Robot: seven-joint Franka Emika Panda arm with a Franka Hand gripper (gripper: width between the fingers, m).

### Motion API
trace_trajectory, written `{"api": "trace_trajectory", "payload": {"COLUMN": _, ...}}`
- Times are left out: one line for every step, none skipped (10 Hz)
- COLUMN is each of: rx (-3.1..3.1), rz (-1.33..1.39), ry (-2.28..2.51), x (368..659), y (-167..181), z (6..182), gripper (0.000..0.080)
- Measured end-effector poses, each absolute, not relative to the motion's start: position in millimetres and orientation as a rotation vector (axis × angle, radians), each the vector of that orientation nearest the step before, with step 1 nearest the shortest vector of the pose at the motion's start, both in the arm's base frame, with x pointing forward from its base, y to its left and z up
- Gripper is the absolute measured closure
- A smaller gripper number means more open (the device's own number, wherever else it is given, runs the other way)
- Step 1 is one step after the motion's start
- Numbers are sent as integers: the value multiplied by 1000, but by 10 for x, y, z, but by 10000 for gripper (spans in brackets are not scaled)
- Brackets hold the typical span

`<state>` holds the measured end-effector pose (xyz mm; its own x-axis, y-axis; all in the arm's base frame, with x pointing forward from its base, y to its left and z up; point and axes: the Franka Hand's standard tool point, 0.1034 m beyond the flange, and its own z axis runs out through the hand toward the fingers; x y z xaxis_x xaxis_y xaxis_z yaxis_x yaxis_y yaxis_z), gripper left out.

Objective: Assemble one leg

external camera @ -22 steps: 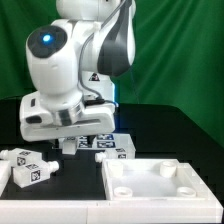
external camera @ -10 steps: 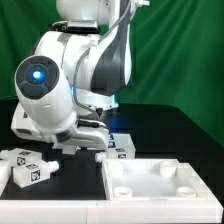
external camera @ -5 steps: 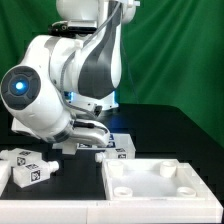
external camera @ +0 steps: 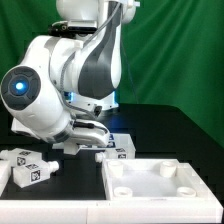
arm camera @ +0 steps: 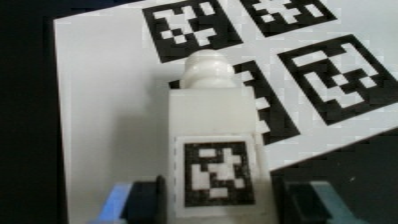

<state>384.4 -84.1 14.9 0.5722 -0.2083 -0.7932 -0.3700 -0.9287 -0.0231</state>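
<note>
In the wrist view a white square-section leg (arm camera: 217,120) lies flat on the marker board (arm camera: 107,90). Its round peg end points away from my hand and a black-and-white tag faces up. My gripper (arm camera: 217,200) straddles the leg's tagged end. One finger (arm camera: 146,200) is against one side and the other against the opposite side, so it is shut on the leg. In the exterior view the gripper (external camera: 88,142) is low over the table under the tilted arm, and the held leg is hidden there.
Two more legs (external camera: 25,165) lie at the exterior view's left. Another tagged leg (external camera: 119,151) lies just right of my hand. The large white rimmed panel (external camera: 165,185) with round sockets lies at the front right. A green curtain stands behind.
Over the last two seconds the arm swung and tilted towards the exterior view's left. In the last half second nothing visibly moved.
</note>
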Motion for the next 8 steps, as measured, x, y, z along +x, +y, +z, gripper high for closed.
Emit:
{"api": "trace_trajectory", "payload": {"rx": -2617, "rz": 1282, "ry": 486, "x": 3846, "y": -839, "z": 152, "gripper": 517}}
{"api": "trace_trajectory", "payload": {"rx": -2622, "rz": 1286, "ry": 460, "x": 3896, "y": -795, "z": 259, "gripper": 517}}
{"api": "trace_trajectory", "payload": {"rx": -2638, "rz": 1234, "ry": 426, "x": 4060, "y": -705, "z": 548, "gripper": 517}}
{"api": "trace_trajectory", "payload": {"rx": -2664, "rz": 1161, "ry": 426, "x": 4217, "y": -649, "z": 821, "gripper": 517}}
{"api": "trace_trajectory", "payload": {"rx": -2704, "rz": 1093, "ry": 435, "x": 4352, "y": -561, "z": 1040, "gripper": 517}}
{"api": "trace_trajectory", "payload": {"rx": -2764, "rz": 1003, "ry": 399, "x": 4480, "y": -488, "z": 1119, "gripper": 515}}
{"api": "trace_trajectory", "payload": {"rx": -2816, "rz": 904, "ry": 400, "x": 4497, "y": -520, "z": 971, "gripper": 515}}
{"api": "trace_trajectory", "payload": {"rx": -2845, "rz": 836, "ry": 406, "x": 4508, "y": -523, "z": 938, "gripper": 515}}
